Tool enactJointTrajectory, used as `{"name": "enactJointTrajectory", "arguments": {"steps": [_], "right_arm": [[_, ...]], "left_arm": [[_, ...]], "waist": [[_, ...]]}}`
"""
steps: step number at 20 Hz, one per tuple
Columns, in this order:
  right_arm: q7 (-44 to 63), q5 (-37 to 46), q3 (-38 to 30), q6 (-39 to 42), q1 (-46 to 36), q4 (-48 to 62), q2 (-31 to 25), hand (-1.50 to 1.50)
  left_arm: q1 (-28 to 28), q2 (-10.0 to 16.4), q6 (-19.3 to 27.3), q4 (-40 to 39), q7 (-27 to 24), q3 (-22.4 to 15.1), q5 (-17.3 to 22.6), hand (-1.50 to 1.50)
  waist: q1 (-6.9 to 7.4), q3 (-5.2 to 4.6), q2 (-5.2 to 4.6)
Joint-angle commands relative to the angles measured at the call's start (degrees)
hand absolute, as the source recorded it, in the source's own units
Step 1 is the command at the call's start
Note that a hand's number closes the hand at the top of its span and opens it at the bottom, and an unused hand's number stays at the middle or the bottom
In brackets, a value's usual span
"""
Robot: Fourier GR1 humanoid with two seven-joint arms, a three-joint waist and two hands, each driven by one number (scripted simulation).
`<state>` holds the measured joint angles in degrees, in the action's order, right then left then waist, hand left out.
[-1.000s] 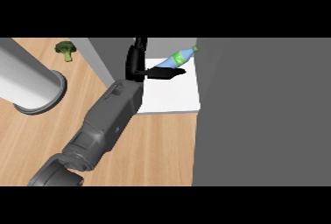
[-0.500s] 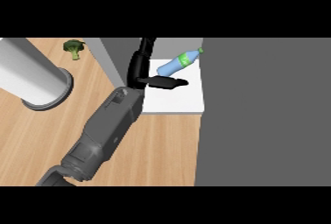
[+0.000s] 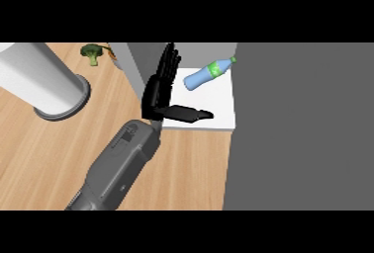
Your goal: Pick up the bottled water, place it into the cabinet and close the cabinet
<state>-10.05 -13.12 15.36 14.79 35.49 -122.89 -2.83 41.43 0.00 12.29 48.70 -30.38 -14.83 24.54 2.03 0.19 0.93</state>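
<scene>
The bottled water (image 3: 210,74), clear blue with a green label and cap, lies tilted on the cabinet's white floor (image 3: 219,106), cap toward the upper right. My left hand (image 3: 158,93) stands edge-on at the cabinet's left wall, fingers straight and pointing away from me. Its thumb (image 3: 187,113) sticks out to the right over the white floor. The hand is open, holds nothing, and is apart from the bottle, which lies up and to the right of it. My right hand does not show.
A large grey panel (image 3: 306,128) fills the right side beside the cabinet floor. On the wooden counter (image 3: 51,158) stand a big white cylinder (image 3: 38,79) at the left and a broccoli (image 3: 91,52) at the back.
The hand has drawn back from the bottle toward me, widening the gap. The bottle stays lying on the white floor. The whole view has shifted.
</scene>
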Motion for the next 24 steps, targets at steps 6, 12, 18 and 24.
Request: {"name": "enactJointTrajectory", "arguments": {"steps": [6,12,18,24], "right_arm": [[0.4,2.4,2.9,-1.3,-0.5,-0.4,1.0,-1.50],[-0.1,3.9,3.4,3.2,1.1,-2.4,-4.1,-1.50],[3.6,7.9,6.1,7.7,-0.3,-4.2,-10.0,1.50],[9.1,11.7,15.1,9.0,-2.7,-8.3,-10.3,1.50]], "left_arm": [[-24.3,4.4,5.1,34.2,8.3,-6.8,-0.4,-1.50],[-36.7,9.0,7.3,55.9,17.1,-13.1,-0.9,-1.50],[-52.4,13.4,5.8,67.0,11.1,-16.2,-2.1,-1.50],[-59.8,21.2,2.4,75.6,10.4,-7.3,2.2,-1.50]], "waist": [[-0.04,-0.16,-0.20],[-0.89,-0.15,-0.39],[-0.70,-0.23,-0.56],[-0.45,-0.28,-0.73]]}}
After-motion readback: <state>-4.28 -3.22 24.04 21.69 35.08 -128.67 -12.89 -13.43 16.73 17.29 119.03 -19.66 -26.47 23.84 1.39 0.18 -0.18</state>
